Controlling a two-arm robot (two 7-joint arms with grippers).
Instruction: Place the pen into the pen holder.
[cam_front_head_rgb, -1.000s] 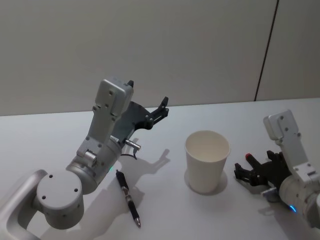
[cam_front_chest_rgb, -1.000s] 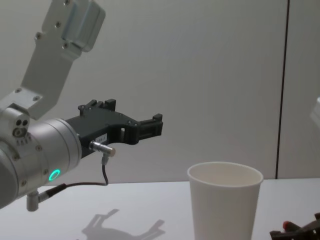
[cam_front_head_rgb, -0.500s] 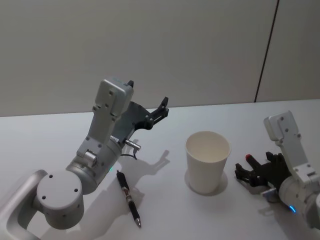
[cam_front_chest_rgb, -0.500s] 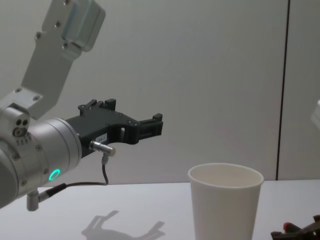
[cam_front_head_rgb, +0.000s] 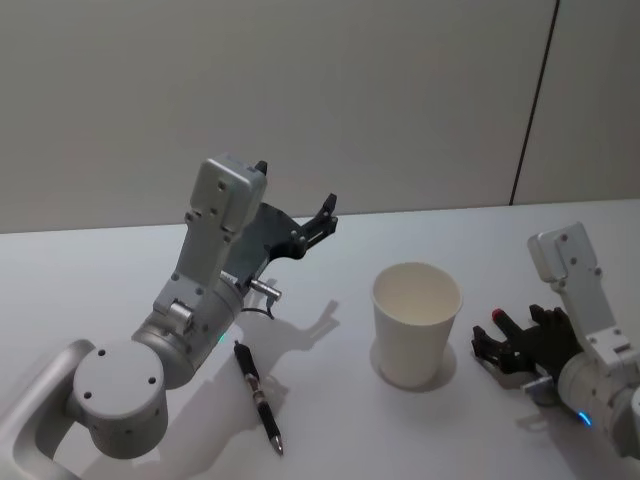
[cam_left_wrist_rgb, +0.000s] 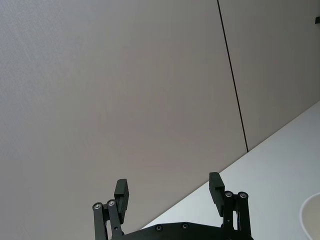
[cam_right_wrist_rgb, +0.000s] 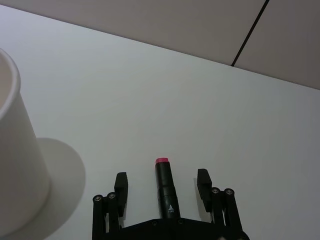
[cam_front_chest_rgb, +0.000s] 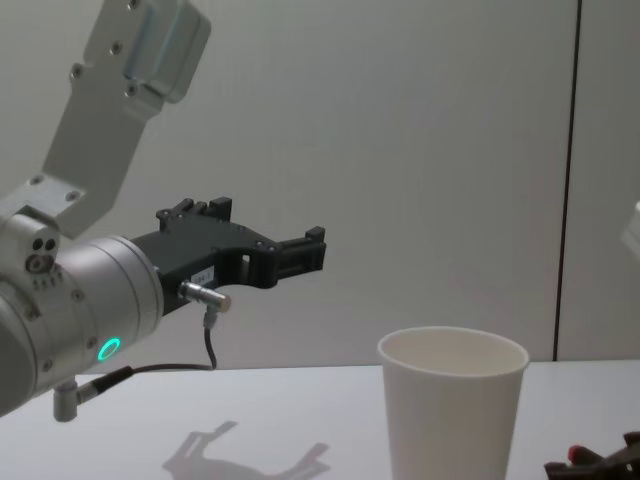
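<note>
So we're looking at the left gripper (cam_front_head_rgb: 325, 215) hanging high above the table (cam_front_head_rgb: 340, 430), jaws spread wide with nothing between them, pointing off at the back wall. The pen (cam_front_head_rgb: 258, 398) is lying flat on the table, tucked in close beside that same arm's lower joints and well apart from the cup (cam_front_head_rgb: 414, 325). The cup is standing upright and empty in the middle. Just to its right, the right gripper (cam_right_wrist_rgb: 161, 176) is sitting low by the table, jaws open too. There's a red-tipped black stub (cam_right_wrist_rgb: 163, 187) between them, and we can't tell whether it's part of the gripper. What we're worrying about: the pen is so near the arm's own base that reaching it is probably going to mean an awkward fold-back. It's also thin and flat, so the fingers could scrape the table or roll it away. And that paper cup is looking light, so a bump from either gripper could tip it.
</note>
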